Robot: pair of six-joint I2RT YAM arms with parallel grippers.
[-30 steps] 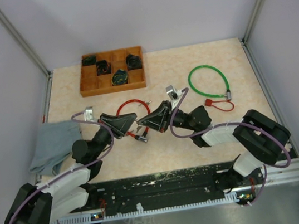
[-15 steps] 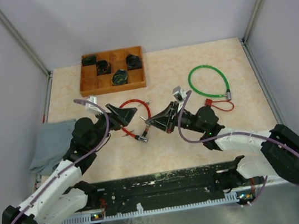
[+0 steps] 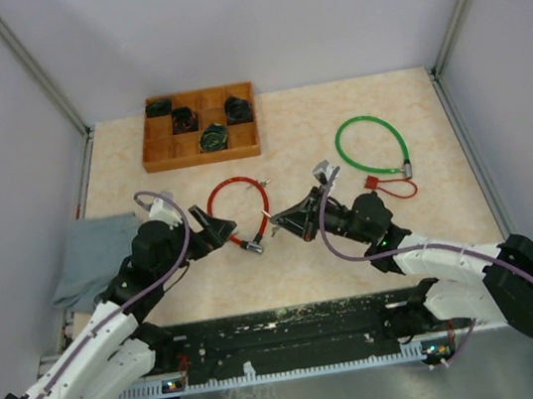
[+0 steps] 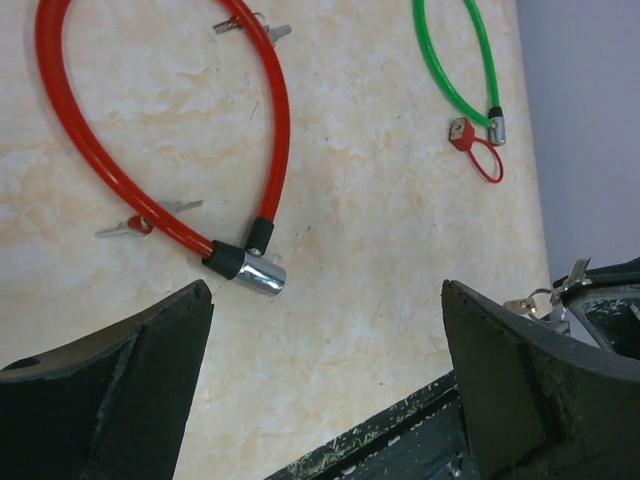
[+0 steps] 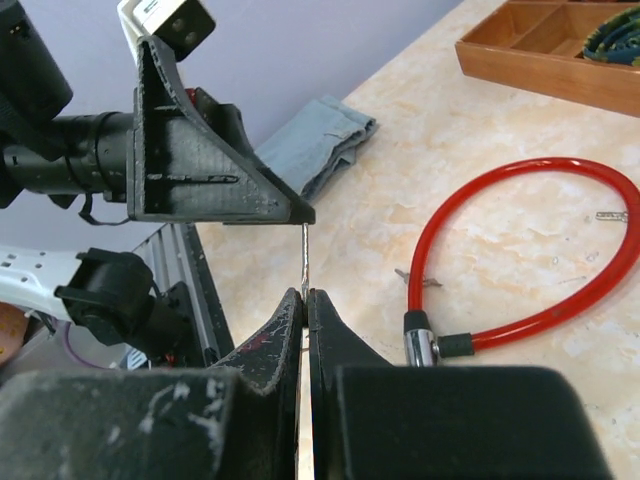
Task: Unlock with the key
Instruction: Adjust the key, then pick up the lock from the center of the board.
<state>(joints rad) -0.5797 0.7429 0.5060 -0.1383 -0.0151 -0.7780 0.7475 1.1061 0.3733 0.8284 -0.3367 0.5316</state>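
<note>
The right gripper (image 3: 276, 220) is hanging high over the middle of the desk (image 3: 314, 117), its fingers pressed together on a thin metal key (image 5: 303, 255) whose blade is sticking out past the fingertips. Facing it from the left, the left gripper (image 3: 216, 229) is hovering with its fingers (image 4: 110, 400) spread wide apart and nothing between them. In the right wrist view one of those fingers is sitting just beyond the tip of the key. The red cable lock (image 3: 238, 212) is lying flat on the desk between the two grippers, a little left of centre. Its loop is closed, and its shiny barrel (image 4: 258, 275) is resting at the end nearest the desk's near edge. One small pair of loose keys (image 4: 140, 225) is lying against the cable close to the barrel, and another pair (image 4: 250, 25) is lying at the far side of the loop. A green cable lock (image 3: 371, 149) is lying well apart toward the right edge, with a thin red loop and tag (image 3: 390, 186) just beside its barrel. A wooden tray (image 3: 181, 162) is sitting near the far left corner with dark coils in some compartments. A grey-blue cloth (image 3: 94, 255) is lying crumpled at the left edge.
</note>
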